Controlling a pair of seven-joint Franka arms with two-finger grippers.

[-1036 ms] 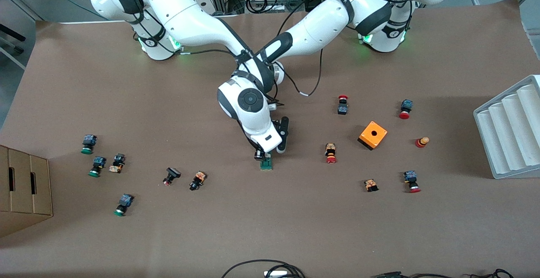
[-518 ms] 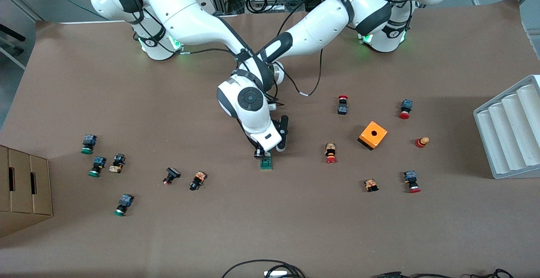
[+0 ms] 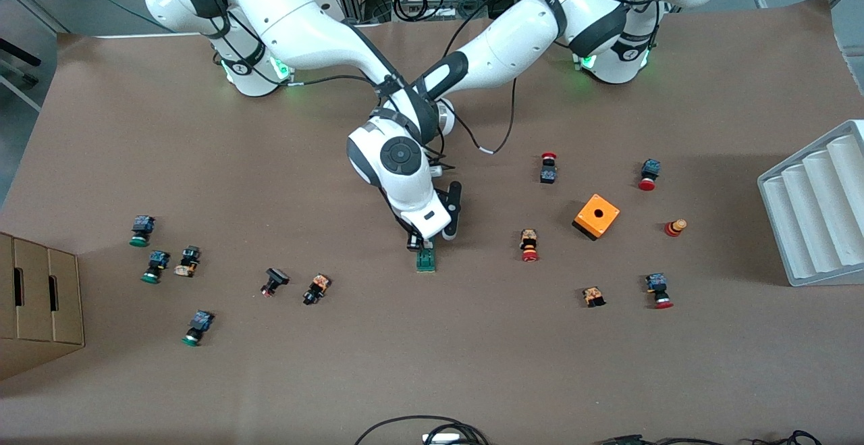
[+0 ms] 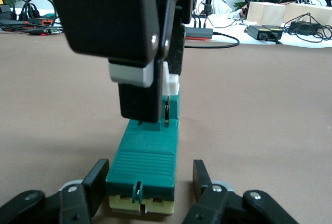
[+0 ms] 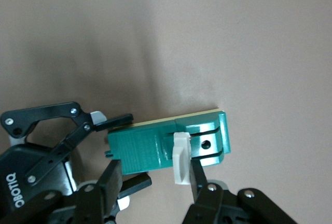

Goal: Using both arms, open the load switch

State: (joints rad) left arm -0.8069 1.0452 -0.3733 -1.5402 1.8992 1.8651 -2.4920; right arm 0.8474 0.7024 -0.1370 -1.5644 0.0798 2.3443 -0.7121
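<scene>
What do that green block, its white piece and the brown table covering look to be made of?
Load switch: probably moulded plastic, matte green with crisp ridges and slots. White piece: likely plastic too, smooth and slightly glossy. Table covering: looks like matte brown paper, though it could be cloth.

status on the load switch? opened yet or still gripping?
So far: both arms are at the load switch mid-table. The left gripper clamps its body from both sides. In hand: the right gripper is part open at the white piece, which sits across the green body. Left: no separation shows, so the opening itself looks unfinished.
</scene>
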